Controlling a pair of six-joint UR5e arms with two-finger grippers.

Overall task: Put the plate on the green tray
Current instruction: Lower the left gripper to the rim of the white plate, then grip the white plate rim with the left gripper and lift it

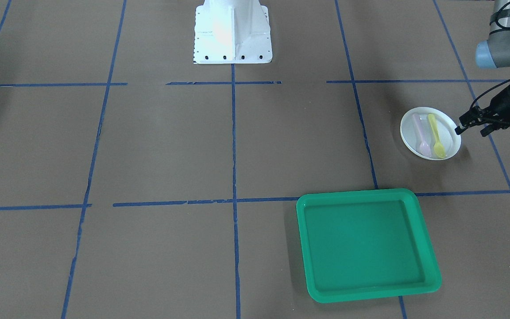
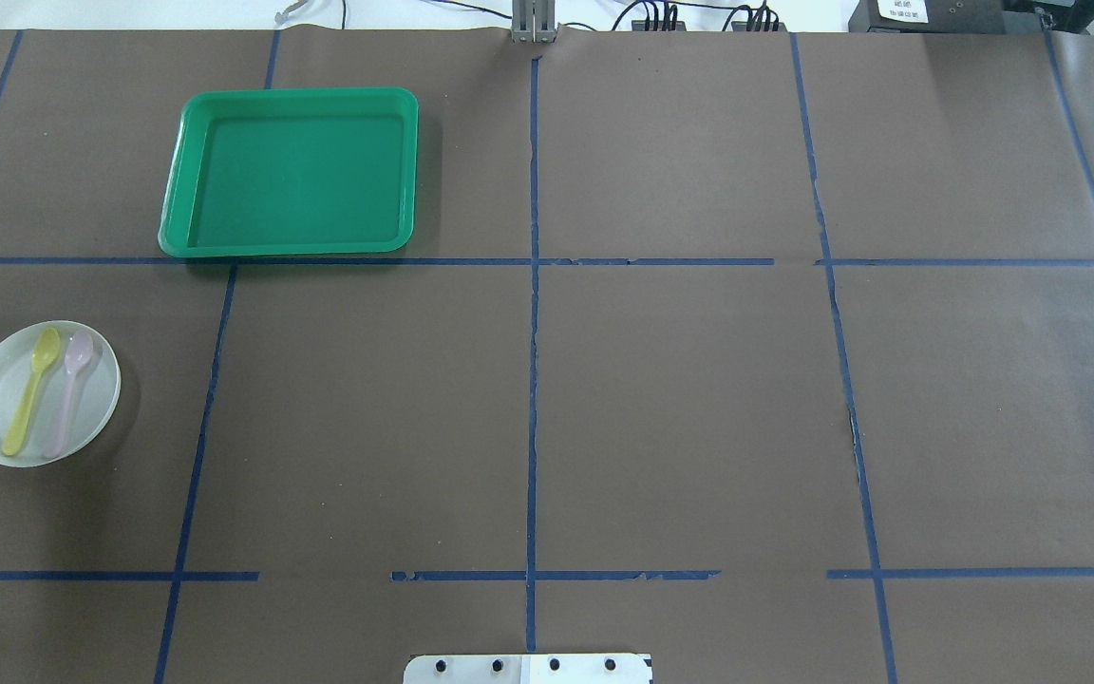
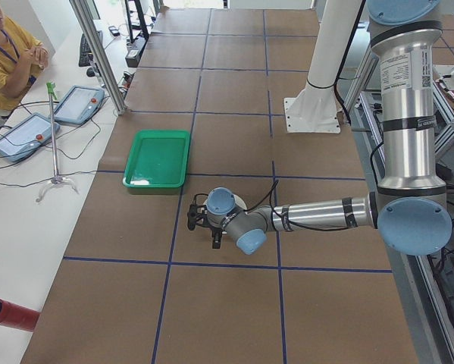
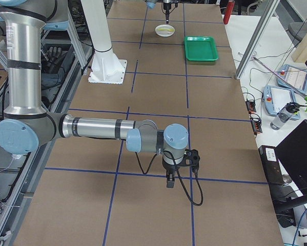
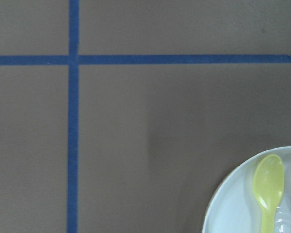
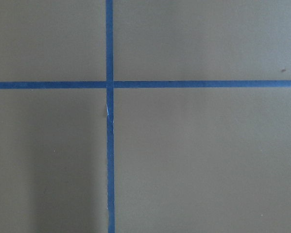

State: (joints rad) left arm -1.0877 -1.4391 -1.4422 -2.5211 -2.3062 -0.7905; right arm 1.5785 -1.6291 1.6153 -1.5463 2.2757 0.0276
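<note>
The plate [image 1: 409,133] sits flat on the brown surface [image 1: 171,146], on the robot's left side, well apart from the green tray [image 1: 365,243]. It is not on the tray. You can see two spoons lying side by side in the plate, a pink spoon [image 1: 421,135] and a yellow spoon [image 1: 435,135], with their bowls pointing toward the tray's side of the surface. A blue tape line [image 1: 458,193] runs across the surface between plate and tray, along the tray's nearer rim.

The left gripper [image 1: 472,130] hangs low just beside the plate's rim, on the side facing away from the middle of the surface. Its fingers [image 1: 458,129] look spread apart, and they hold nothing. You cannot tell from these views whether the nearer one touches the rim. The left wrist view catches only a corner of the plate and the bowl of the yellow spoon.

The right gripper [image 4: 169,180] points down over a tape crossing at the far end of the surface, well apart from plate and tray. Its fingers stand spread apart.

The white robot pedestal [image 1: 233,31] stands at the middle of the robot's edge.
</note>
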